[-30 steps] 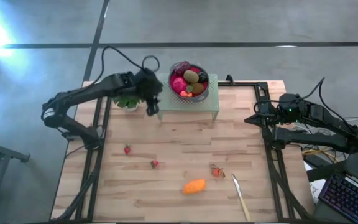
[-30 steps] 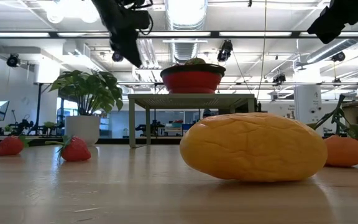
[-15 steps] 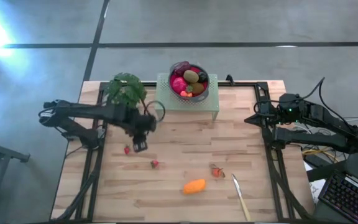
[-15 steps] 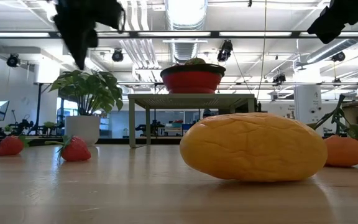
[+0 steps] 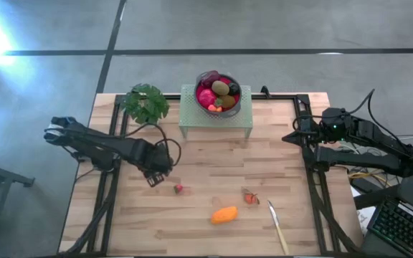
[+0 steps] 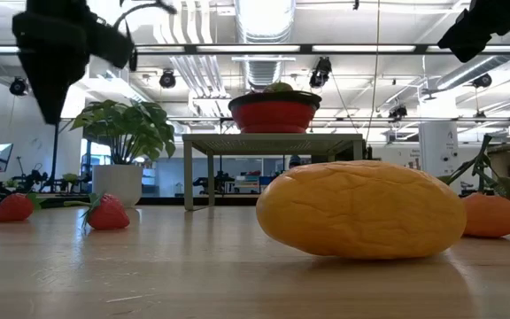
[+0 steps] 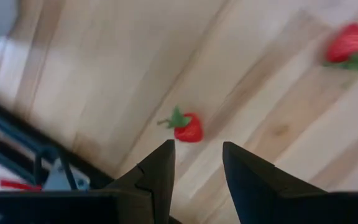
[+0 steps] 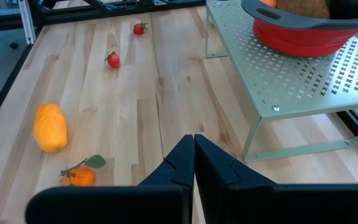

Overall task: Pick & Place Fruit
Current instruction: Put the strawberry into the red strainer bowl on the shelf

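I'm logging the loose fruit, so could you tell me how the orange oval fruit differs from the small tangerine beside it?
The orange oval fruit is larger and elongated; the tangerine is small and round. The oval fruit is yellow-orange and bare, while the tangerine is deeper orange with a green leaf attached. Both lie loose on the wooden table, outside the red bowl.

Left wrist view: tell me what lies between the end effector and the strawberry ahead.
Nothing: only bare wood separates the left end effector from the strawberry, in the left wrist view.
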You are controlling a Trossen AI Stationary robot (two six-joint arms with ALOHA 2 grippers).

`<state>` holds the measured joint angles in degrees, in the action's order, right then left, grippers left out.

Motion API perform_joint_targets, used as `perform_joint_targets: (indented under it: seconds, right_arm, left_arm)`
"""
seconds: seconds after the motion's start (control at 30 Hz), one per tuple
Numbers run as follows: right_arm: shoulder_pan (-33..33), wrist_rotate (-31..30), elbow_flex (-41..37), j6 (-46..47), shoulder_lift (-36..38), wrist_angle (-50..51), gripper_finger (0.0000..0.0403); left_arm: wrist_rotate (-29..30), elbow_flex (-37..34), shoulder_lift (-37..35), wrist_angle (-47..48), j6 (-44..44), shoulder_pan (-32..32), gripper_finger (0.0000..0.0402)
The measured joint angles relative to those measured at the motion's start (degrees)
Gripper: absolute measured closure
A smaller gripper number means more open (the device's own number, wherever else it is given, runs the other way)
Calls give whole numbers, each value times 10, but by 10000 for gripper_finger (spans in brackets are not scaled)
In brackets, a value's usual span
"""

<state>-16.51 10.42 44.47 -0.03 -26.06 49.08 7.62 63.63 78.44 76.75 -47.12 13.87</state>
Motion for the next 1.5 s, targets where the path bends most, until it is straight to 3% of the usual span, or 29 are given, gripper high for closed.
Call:
perform_joint_targets:
  seconds: [0.23, 0.57, 1.5]
  right_arm:
    - [0, 0, 0, 0, 0, 0, 394]
    - [0, 0, 0, 0, 0, 0, 394]
    - [0, 0, 0, 0, 0, 0, 394]
  left_arm:
    - [-30, -57, -8, -2, -81, 1, 253]
    - [-39, -121, -14, -72, -100, 0, 174]
    - [-49, -286, -16, -282, -119, -4, 174]
